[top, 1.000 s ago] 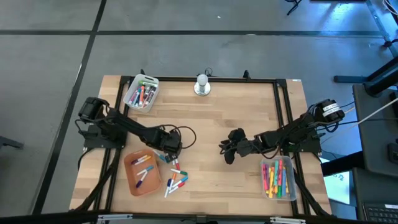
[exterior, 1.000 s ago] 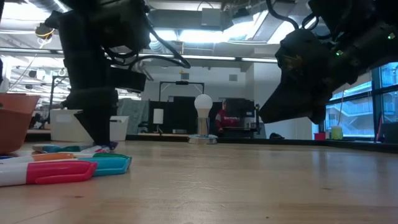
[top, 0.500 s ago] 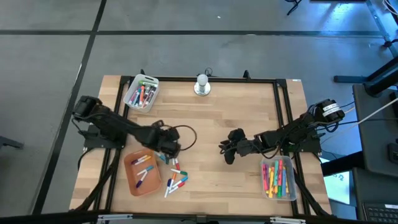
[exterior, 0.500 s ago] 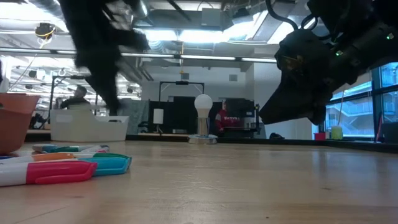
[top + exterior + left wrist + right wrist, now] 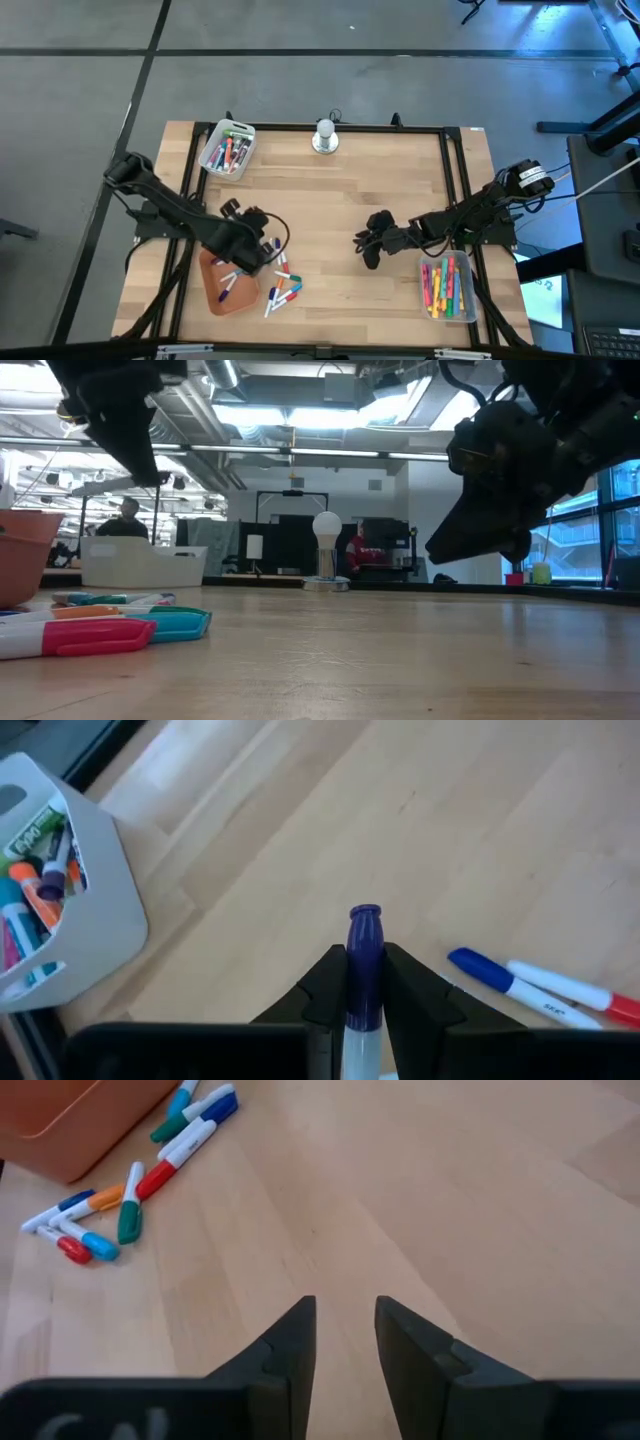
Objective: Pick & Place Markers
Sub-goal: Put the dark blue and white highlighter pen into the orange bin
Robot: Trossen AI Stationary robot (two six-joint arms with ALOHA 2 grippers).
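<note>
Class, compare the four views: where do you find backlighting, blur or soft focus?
Low view: bright ceiling lights leave both arms as dark silhouettes, and the near markers look soft. Left wrist view: the purple-capped marker in the left gripper is sharp. High view: lighting is even.

The light is bright and even, and it comes from the ceiling lamps [image 5: 300, 415] seen in the low view. They glare white, so both arms there are only black shapes. Shadows on the desk [image 5: 340, 190] are soft and short. The near markers [image 5: 100, 628] in the low view are out of focus.
</note>
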